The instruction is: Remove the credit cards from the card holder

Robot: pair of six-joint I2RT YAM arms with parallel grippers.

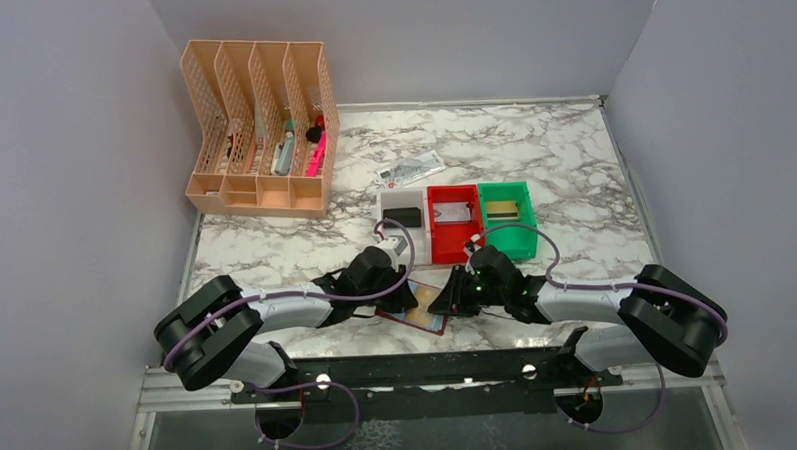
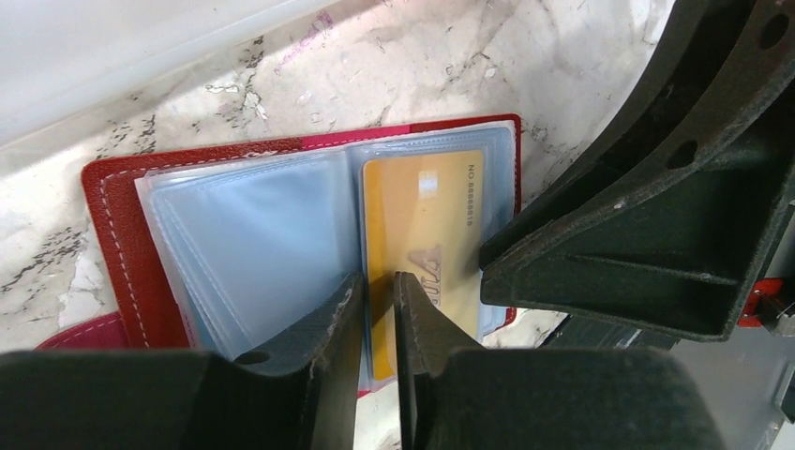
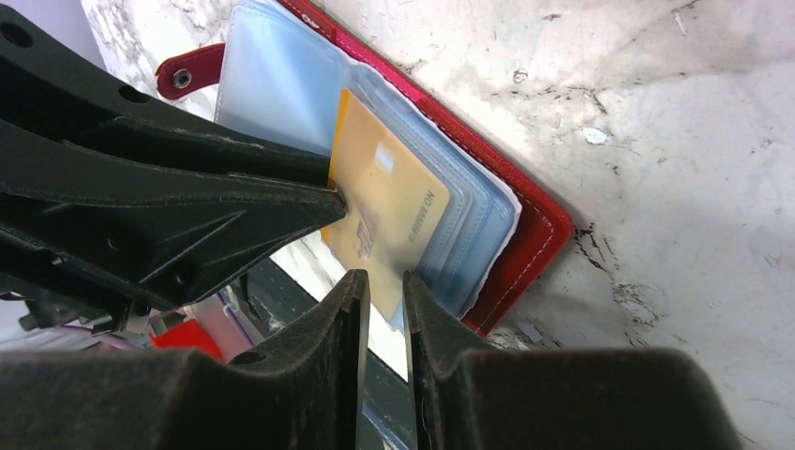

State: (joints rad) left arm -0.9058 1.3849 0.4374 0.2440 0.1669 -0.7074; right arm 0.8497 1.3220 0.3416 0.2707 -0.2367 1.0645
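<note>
Handling: left gripper (image 2: 377,305), jaws nearly together at card holder's (image 2: 112,234) fold, grip unclear. Holder looks light, floppy; likely lifts unless pinned. Gold-orange credit card (image 2: 422,216) looks thin, stiff, slick; take its exposed long edge by the fold, pull sideways. Right gripper (image 3: 384,295) a slit there, pinch unclear. Holder: maroon, open flat on marble table (image 2: 422,56) between grippers, bluish-clear sleeves (image 2: 253,244).

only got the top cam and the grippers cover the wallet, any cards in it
Observer: Yes, one gold card sits sleeved in the open card holder.
Operator: is either gripper clamping it
Observer: It doesn't look so. The left gripper and the right gripper both stand slightly open, tips down over the card's face.
</note>
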